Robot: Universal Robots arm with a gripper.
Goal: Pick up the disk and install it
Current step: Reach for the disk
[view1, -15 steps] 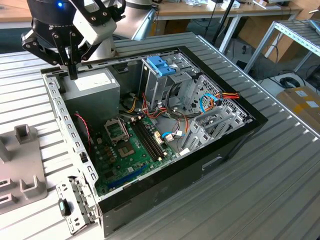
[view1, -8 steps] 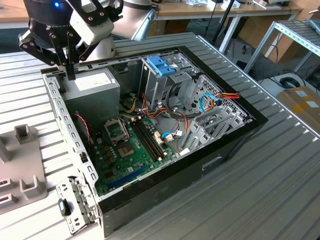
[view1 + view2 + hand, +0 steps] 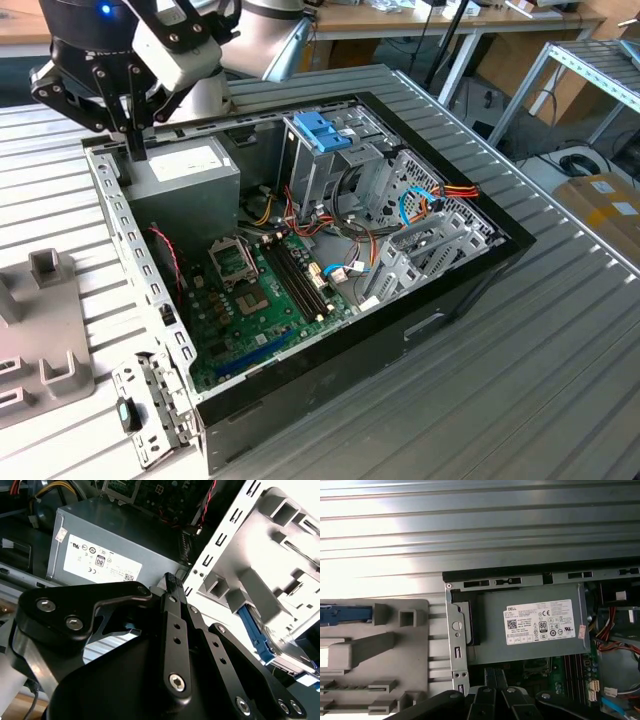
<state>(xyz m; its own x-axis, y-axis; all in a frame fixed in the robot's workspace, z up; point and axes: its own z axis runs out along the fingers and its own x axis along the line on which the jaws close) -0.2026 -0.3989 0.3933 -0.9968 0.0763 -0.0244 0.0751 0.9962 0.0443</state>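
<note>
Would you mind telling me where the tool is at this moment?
The tool hangs at the exterior view's upper left, over the edge of the grey power-supply box, in a corner of the open computer case.

Blue-framed disk, resting in grey holder

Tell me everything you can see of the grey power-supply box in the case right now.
The power-supply box is a rectangular grey metal housing with a white printed label on its upward face. It lies flat in a corner of the open computer case, tucked against the slotted metal rim, with the motherboard alongside. Yellow and red wires leave one end. The shut gripper hangs near its rim-side edge; whether they touch cannot be judged.
</note>
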